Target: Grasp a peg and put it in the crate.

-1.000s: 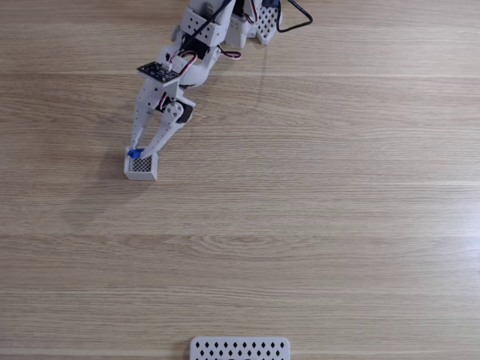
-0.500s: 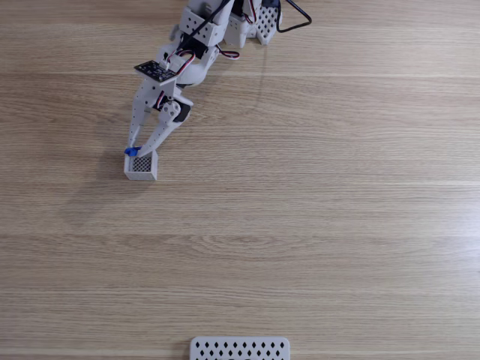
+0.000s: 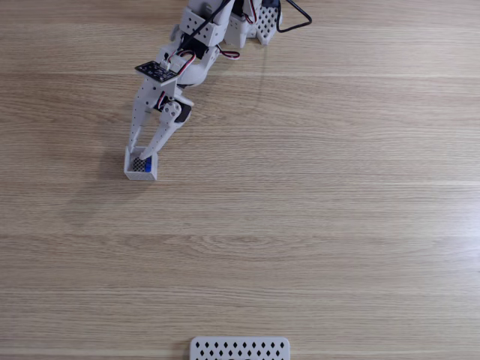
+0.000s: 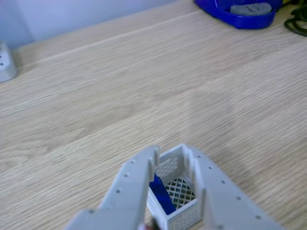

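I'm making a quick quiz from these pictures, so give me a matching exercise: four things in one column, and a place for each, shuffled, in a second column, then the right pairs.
Things:
1. peg
2. crate
3. perforated plate
4. gripper

Places:
A. at the bottom edge of the fixed view
B. inside the crate
C. over the crate's opening, fingers apart
D. on the table, at the left of the fixed view

Pairs: 1-B, 2-D, 3-A, 4-C

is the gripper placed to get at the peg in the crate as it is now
Probably yes: the gripper hangs open right over the crate, and the peg leans inside with nothing covering it.
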Controlling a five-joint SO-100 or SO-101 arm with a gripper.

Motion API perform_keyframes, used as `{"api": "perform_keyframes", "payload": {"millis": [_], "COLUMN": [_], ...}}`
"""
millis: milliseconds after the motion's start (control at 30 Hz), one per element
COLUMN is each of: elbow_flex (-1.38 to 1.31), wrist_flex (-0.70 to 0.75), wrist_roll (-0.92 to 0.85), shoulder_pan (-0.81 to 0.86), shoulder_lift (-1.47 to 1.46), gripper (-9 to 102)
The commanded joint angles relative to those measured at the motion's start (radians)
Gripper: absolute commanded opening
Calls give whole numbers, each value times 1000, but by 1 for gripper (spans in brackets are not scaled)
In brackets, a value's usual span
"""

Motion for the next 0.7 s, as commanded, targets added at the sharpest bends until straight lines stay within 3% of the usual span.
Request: {"api": "perform_keyframes", "payload": {"millis": [0,233,400,533,667], "elbow_flex": [-72,-60,-12,66,91], "wrist_flex": [-37,-18,20,196,503], "wrist_roll": [-3,-3,2,3,3], "shoulder_pan": [11,11,-21,-146,-285], "shoulder_lift": [17,34,163,431,699], "gripper": [9,-3,-1,-1,-1]}}
